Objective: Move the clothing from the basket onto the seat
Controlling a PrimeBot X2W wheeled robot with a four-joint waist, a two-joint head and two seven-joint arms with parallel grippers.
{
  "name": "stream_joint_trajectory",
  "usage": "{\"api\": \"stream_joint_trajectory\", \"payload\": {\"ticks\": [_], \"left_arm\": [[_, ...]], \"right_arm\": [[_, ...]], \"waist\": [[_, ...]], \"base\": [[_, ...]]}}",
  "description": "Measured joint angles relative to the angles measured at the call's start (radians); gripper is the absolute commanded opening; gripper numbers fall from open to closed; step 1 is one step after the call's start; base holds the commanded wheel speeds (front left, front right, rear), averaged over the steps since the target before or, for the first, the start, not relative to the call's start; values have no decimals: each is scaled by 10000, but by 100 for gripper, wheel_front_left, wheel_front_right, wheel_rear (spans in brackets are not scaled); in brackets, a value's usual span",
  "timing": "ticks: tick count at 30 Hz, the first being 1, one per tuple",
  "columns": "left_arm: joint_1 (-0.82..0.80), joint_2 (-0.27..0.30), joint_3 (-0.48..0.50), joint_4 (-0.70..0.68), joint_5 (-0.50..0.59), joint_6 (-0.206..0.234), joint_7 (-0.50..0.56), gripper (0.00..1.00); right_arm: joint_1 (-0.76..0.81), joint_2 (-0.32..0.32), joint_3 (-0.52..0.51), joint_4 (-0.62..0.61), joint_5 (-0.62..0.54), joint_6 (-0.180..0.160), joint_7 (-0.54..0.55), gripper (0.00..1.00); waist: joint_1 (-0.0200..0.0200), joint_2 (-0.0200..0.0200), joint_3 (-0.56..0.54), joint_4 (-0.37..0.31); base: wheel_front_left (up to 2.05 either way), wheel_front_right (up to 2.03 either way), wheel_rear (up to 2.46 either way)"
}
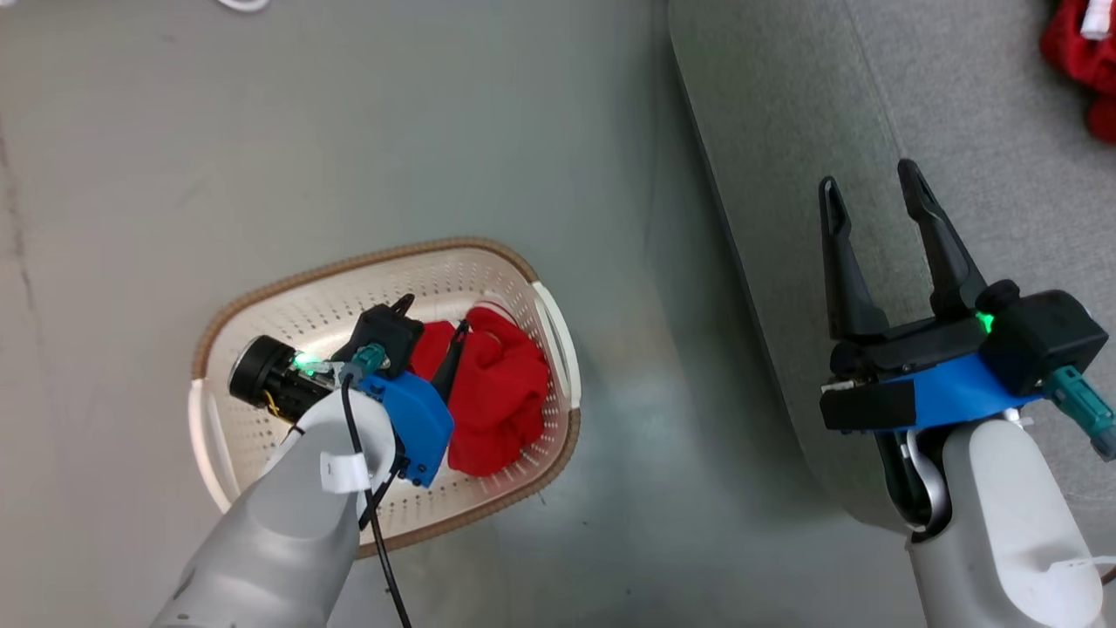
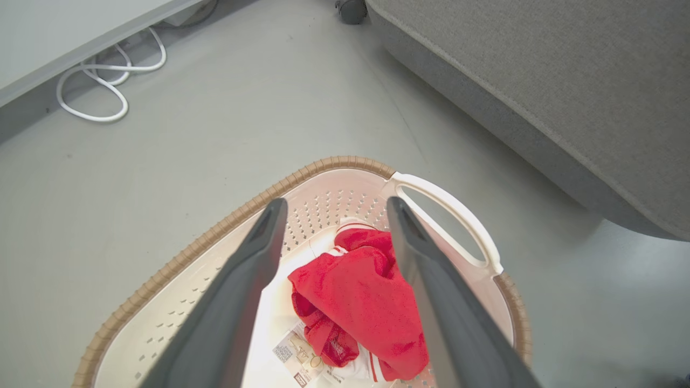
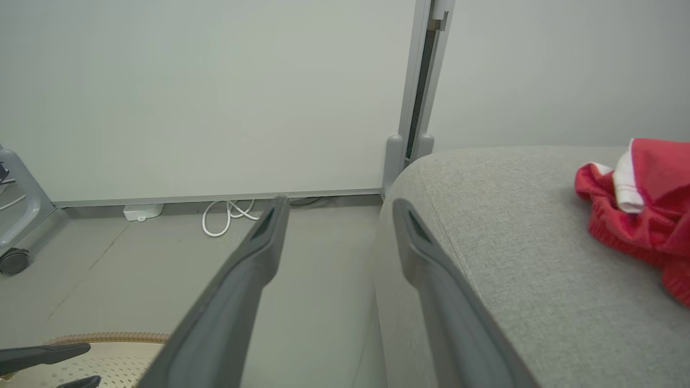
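A red garment of the clothing (image 1: 497,401) lies crumpled in the right half of the cream basket (image 1: 375,255) on the floor. My left gripper (image 1: 432,318) is above the basket, open, its fingers still well above the cloth without gripping it. The left wrist view shows the same garment (image 2: 356,302) between and below the spread fingers of the left gripper (image 2: 337,205), over the basket (image 2: 215,234). My right gripper (image 1: 869,180) hovers open and empty over the grey seat (image 1: 959,131). A second red garment (image 1: 1081,52) lies on the seat, also in the right wrist view (image 3: 641,215).
The seat's near edge (image 2: 566,81) runs close to the basket's right handle (image 2: 458,215). A white cable (image 2: 102,81) coils on the floor by the wall. A caster wheel (image 3: 13,261) stands at the far left. Grey floor surrounds the basket.
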Motion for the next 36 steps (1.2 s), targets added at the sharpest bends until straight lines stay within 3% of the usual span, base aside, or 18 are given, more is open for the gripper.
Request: {"api": "stream_joint_trajectory", "payload": {"ticks": [14,27,36], "left_arm": [[-1174,290,-1329,1139,-1801,0,1290,100],[-1484,334,-1200,1519,-3883,0,3216,100],[-1484,405,-1198,895,-5216,0,4000,100]], "right_arm": [[-766,17,265,-190,355,0,0,100],[-1097,19,330,-309,372,0,0,100],[-1230,21,374,-389,422,0,0,100]], "waist": [[-1,0,2046,-548],[-1,0,3113,-649],[-2,0,3676,-719]], "base": [[0,0,0],[0,0,0],[0,0,0]]}}
